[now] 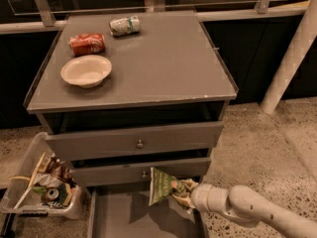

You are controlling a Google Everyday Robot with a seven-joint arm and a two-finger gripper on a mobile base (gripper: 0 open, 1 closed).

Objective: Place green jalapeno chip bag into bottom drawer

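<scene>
Camera view, pincer (184, 194) gripping chip bag (160, 185) over bottom drawer (124, 218)

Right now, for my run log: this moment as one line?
gripper: holds green jalapeno chip bag | position: above open bottom drawer | bag: not yet released

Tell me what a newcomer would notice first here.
The gripper, low at right, holds the green jalapeno chip bag above the open bottom drawer. On the cabinet top sit a red soda can, a crushed can and a bowl; a clear trash bin stands lower left.
</scene>
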